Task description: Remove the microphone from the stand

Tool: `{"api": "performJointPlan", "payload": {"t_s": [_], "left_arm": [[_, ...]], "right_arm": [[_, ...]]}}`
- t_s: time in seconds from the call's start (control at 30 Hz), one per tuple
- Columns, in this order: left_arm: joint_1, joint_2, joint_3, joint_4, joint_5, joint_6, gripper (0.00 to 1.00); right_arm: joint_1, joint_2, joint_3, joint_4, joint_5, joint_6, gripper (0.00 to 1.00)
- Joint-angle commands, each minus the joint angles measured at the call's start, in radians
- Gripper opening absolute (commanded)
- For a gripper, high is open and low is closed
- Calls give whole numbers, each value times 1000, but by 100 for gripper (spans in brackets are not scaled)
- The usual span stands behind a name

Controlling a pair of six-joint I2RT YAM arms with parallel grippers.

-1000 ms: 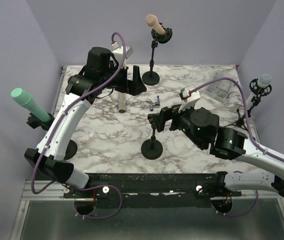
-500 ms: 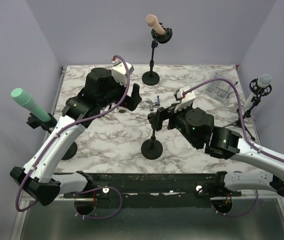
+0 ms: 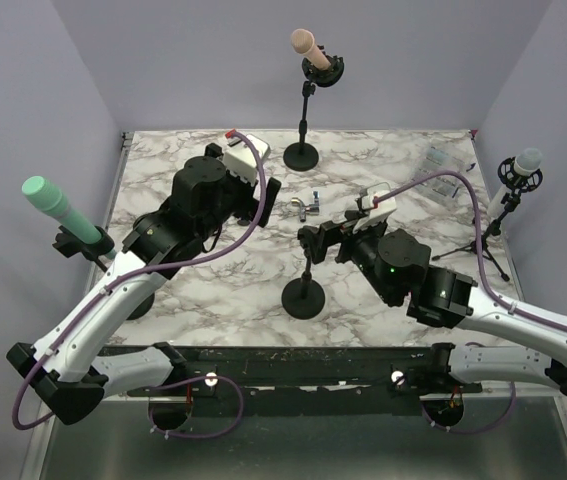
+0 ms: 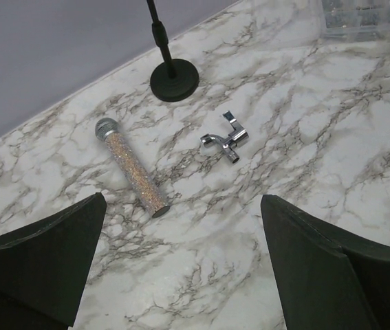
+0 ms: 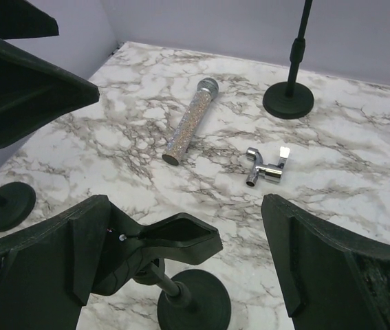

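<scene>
The glittery microphone (image 4: 131,168) lies flat on the marble table, free of any stand; it also shows in the right wrist view (image 5: 190,122). In the top view my left arm hides it. My left gripper (image 4: 181,268) is open and empty, hovering above the table short of the microphone, and also shows in the top view (image 3: 263,200). The black stand (image 3: 303,298) stands at centre front with its clip (image 5: 164,240) empty. My right gripper (image 5: 188,268) is open around the clip, which sits close to its left finger; in the top view it is at the stand's top (image 3: 315,238).
A chrome fitting (image 4: 225,139) lies right of the microphone. Behind it is a stand base (image 4: 174,79) carrying a pink microphone (image 3: 306,45). A green microphone (image 3: 48,200) stands at the left, a grey one (image 3: 526,160) on a tripod at the right. A clear box (image 3: 438,160) sits at the back right.
My left arm has drawn back from the far side toward the near side, open, away from the microphone lying on the table. My right gripper has stayed at the stand's clip.
</scene>
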Motion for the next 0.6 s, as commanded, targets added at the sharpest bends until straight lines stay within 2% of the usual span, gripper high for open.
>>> {"api": "performJointPlan", "payload": {"t_s": [0.0,0.37,0.57], "left_arm": [[-17,-37,-25,55,-109,30,99],[-22,-42,-34,67,-147,30,98],[-23,-37,-36,70,-154,34,99]], "right_arm": [[1,-27,-65,-19,30,2,100],[1,44,-153,-141,2,148,100],[0,55,-231,-124,-46,253,100]]}}
